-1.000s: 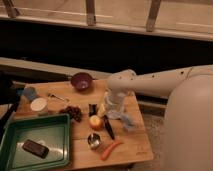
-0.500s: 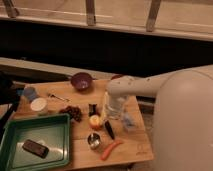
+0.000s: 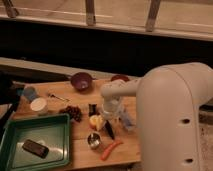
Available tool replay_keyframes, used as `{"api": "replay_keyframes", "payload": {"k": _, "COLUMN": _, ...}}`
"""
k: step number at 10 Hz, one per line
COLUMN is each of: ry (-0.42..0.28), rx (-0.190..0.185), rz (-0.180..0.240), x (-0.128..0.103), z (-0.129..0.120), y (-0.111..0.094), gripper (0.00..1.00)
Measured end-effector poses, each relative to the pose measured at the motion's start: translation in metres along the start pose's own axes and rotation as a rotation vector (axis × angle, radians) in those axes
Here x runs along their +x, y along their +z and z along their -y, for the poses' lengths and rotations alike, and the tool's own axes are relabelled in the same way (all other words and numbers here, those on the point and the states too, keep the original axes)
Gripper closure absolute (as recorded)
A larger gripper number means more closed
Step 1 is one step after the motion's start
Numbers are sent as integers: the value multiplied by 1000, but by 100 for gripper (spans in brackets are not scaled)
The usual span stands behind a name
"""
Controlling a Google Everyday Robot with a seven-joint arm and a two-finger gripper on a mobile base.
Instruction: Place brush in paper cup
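The brush is a slender black stick lying on the wooden table, between a yellow fruit and a pale bluish object. My gripper hangs from the white arm, pointing down right over the brush's upper end. The paper cup is a short white cup standing upright at the table's left, far from the gripper. Whether the gripper touches the brush is hidden by the wrist.
A purple bowl, a blue cup and a small fork stand at the back left. A green tray holds a dark block. A metal cup and a carrot lie near the front edge. Dark grapes lie between the gripper and the cup.
The arm has folded in, so its large white body fills more of the right side. The gripper has stayed over the brush, shifting slightly left and down.
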Motion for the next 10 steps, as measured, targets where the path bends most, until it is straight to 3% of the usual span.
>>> {"api": "replay_keyframes", "payload": {"k": 5, "ry": 15, "rx": 92, "rz": -53, "x": -12, "z": 26, "y": 9, "gripper": 32}}
{"api": "replay_keyframes", "payload": {"k": 7, "ry": 26, "rx": 124, "rz": -36, "x": -22, "z": 38, "y": 0, "gripper": 32}}
{"api": "replay_keyframes", "payload": {"k": 10, "ry": 19, "rx": 147, "rz": -1, "x": -37, "z": 34, "y": -7, "gripper": 32}}
